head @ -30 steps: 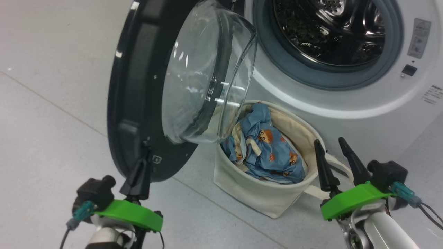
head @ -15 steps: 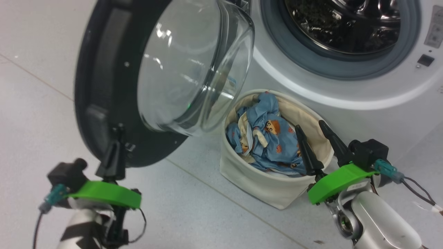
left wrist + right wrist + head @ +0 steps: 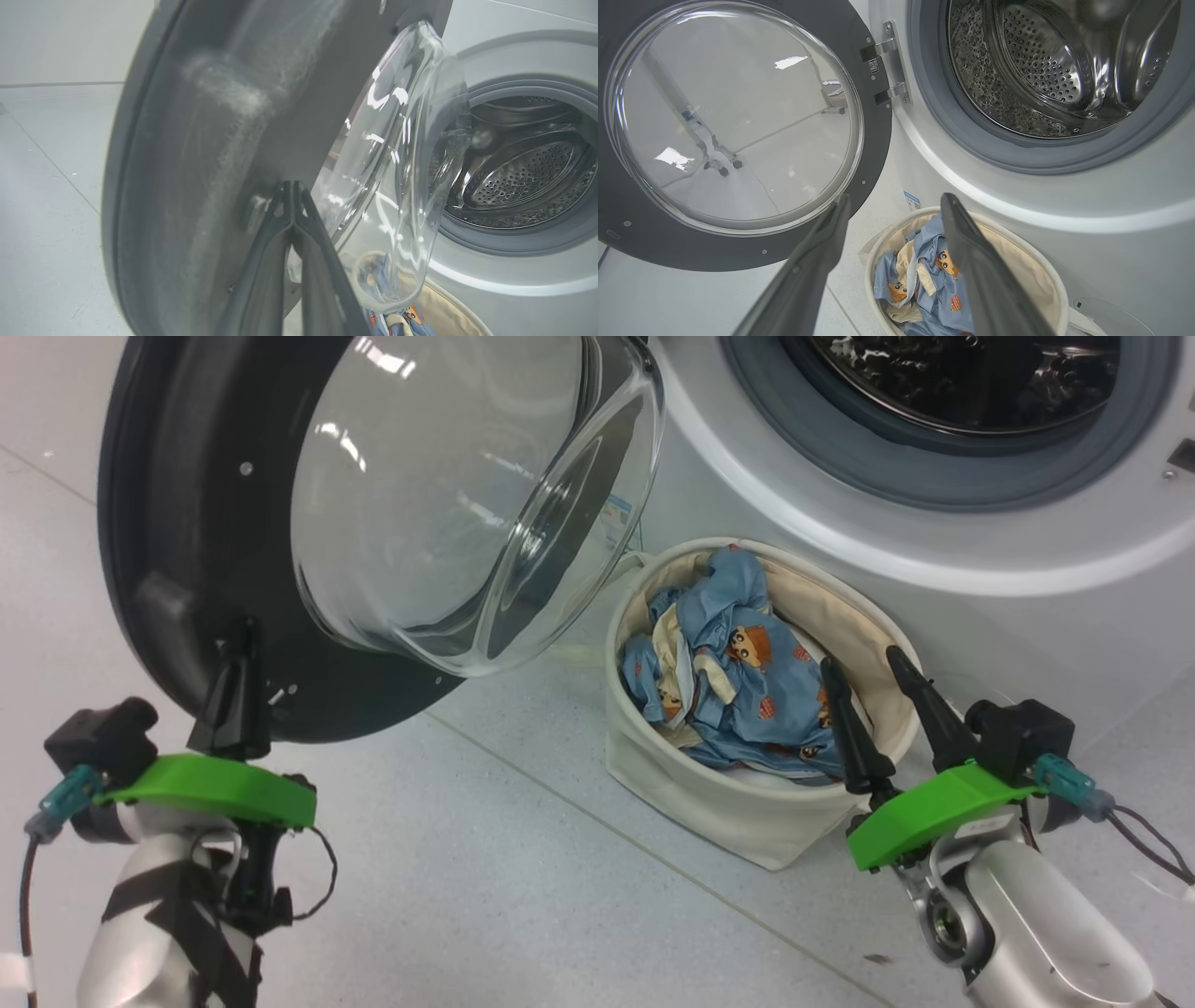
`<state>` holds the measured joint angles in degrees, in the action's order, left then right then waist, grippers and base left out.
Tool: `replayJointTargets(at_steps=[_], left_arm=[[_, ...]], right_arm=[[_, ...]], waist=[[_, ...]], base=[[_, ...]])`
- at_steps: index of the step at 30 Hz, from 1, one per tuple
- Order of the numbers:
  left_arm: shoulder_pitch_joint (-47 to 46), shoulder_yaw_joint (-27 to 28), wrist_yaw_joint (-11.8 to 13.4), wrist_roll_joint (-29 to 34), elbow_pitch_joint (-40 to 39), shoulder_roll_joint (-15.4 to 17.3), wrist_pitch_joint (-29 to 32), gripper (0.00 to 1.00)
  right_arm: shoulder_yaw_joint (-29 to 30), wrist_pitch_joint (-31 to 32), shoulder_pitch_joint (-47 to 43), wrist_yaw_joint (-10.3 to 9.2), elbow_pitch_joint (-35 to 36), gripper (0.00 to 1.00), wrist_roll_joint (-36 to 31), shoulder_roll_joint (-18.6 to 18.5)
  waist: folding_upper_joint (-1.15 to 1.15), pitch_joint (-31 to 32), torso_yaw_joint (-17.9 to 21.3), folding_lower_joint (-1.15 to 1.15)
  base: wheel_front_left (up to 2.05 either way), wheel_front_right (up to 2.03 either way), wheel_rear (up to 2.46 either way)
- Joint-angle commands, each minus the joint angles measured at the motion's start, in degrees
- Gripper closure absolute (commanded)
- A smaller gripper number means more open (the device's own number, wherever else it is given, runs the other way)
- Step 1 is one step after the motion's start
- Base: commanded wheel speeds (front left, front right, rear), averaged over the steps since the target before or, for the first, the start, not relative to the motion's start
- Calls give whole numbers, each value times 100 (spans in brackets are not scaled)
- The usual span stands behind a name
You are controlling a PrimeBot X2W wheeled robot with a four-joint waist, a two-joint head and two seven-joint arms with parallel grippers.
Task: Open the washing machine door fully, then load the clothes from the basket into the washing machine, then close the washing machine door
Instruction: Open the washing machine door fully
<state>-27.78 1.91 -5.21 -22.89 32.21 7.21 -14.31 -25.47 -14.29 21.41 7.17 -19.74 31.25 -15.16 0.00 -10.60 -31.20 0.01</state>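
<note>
The washing machine door (image 3: 177, 523) stands open to the left of the washing machine (image 3: 980, 625), its glass bowl (image 3: 448, 495) facing the basket. My left gripper (image 3: 245, 639) is shut, its tips pressed against the door's inner black rim (image 3: 196, 140) near the latch; the fingertips (image 3: 290, 186) meet there. The cream basket (image 3: 738, 821) sits on the floor below the drum (image 3: 1041, 60), with the blue bear-print clothes (image 3: 738, 681) inside. My right gripper (image 3: 861, 661) hangs open over the basket's right rim with nothing between its fingers, and its wrist view looks over the clothes (image 3: 934, 280).
The door hinge (image 3: 889, 65) joins door and machine at the left of the grey gasket (image 3: 934, 490). Pale tiled floor (image 3: 523, 887) lies in front of the basket and machine. A basket handle loop trails on the floor to the right.
The door has swung wider to the left, with my shut left gripper moving left against its rim. The head camera has shifted. My right gripper stays open by the basket.
</note>
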Motion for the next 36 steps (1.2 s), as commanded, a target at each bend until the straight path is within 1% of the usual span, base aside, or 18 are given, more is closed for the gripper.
replayJointTargets(at_steps=[1, 4, 7, 11, 16, 24, 30, 31, 32, 33, 36], left_arm=[[-304, 294, -30, 31, -10, 280, -68, 100], [-474, 386, -75, 80, 244, 329, -68, 100], [-687, 607, -106, 93, 566, 392, -68, 100], [-853, 684, -144, 200, 927, 477, -68, 100], [-999, 847, -183, 244, 1139, 525, -69, 100], [-881, 828, -219, 373, 1015, 446, -69, 100], [-556, 564, -225, 310, 520, 277, -69, 100], [-488, 495, -226, 259, 434, 237, -69, 93], [-424, 427, -226, 198, 342, 204, -69, 6], [-364, 364, -226, 149, 241, 185, -69, 0], [-156, 128, -226, 6, 38, 177, -69, 0]], right_arm=[[-30, -71, 55, 32, 213, 0, -76, 21], [5, -71, 18, 32, 224, 0, -105, 55], [106, -71, -8, 32, 258, 0, -135, 123], [138, -71, -30, 32, 309, 0, -169, 196], [194, -71, -83, 32, 324, 0, -194, 206], [311, -71, -187, 32, 369, 0, -217, 237], [450, -71, -290, 32, 439, 0, -247, 288], [473, -71, -308, 32, 453, 0, -253, 294], [488, -71, -324, 32, 463, 0, -256, 303], [499, -71, -340, 32, 473, 0, -256, 312], [513, -71, -371, 32, 512, 0, -254, 349]], waist=[[0, -18, -4, -1], [0, -23, -1, -1], [0, 1, 13, -1], [0, 27, 29, -1], [0, 33, 40, -1], [0, 74, 42, -1], [0, 157, 60, -1], [0, 168, 73, -1], [0, 193, 94, -1], [0, 211, 113, -1], [0, 273, 220, -1]], base=[[0, 0, 0], [0, 0, 0], [0, 0, 0], [0, 0, 0], [0, 0, 0], [0, 0, 0], [0, 0, 0], [0, 0, 0], [0, 0, 0], [0, 0, 0], [0, 0, 0]])
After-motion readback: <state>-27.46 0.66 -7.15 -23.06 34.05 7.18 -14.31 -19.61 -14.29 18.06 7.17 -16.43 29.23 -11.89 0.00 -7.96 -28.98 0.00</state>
